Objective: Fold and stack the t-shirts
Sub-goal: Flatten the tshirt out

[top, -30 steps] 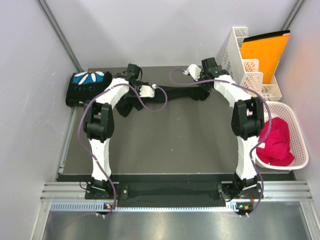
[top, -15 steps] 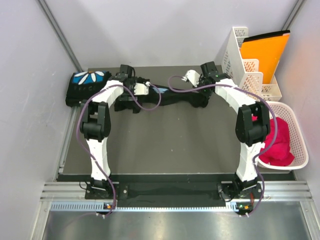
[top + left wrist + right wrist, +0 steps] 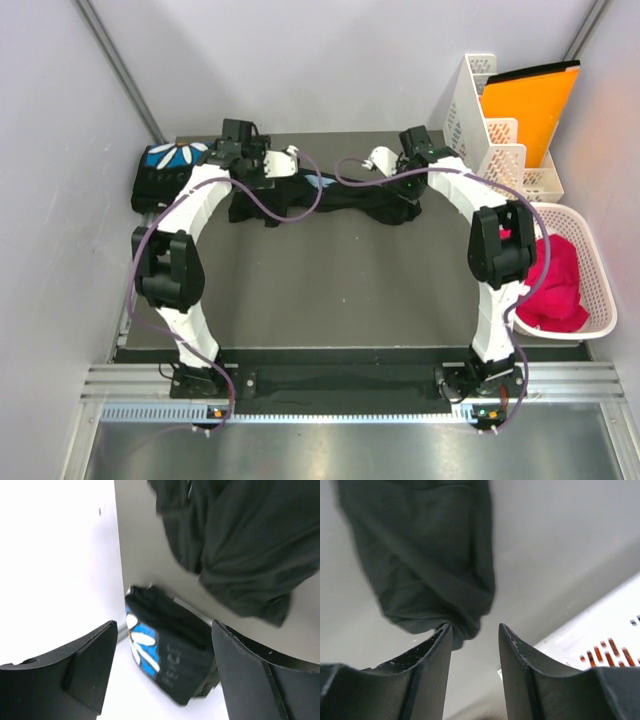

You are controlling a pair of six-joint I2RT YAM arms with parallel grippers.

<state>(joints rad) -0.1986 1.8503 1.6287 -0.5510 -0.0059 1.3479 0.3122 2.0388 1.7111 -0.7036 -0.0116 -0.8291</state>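
Note:
One t-shirt (image 3: 172, 166), black with a blue print and white petals, lies folded at the table's back left corner. It shows again between my left fingers (image 3: 167, 647). A second black t-shirt (image 3: 330, 198) lies loose and bunched in a long strip across the back of the table. Its left end (image 3: 240, 545) fills the upper right of the left wrist view, and its right end (image 3: 420, 555) lies just beyond my right fingertips. My left gripper (image 3: 236, 152) (image 3: 165, 652) hangs wide open over the gap between the shirts. My right gripper (image 3: 408, 170) (image 3: 475, 635) is open and holds nothing.
A white desk organiser (image 3: 490, 130) (image 3: 600, 630) holding an orange folder (image 3: 525, 105) stands at the back right. A white basket (image 3: 600, 290) with red cloth (image 3: 555, 275) sits on the right. A white wall (image 3: 55, 555) is close on the left.
Both grippers have opened and let go of the loose shirt, which was stretched between them and now rests on the table. The left arm has swung left toward the folded shirt.

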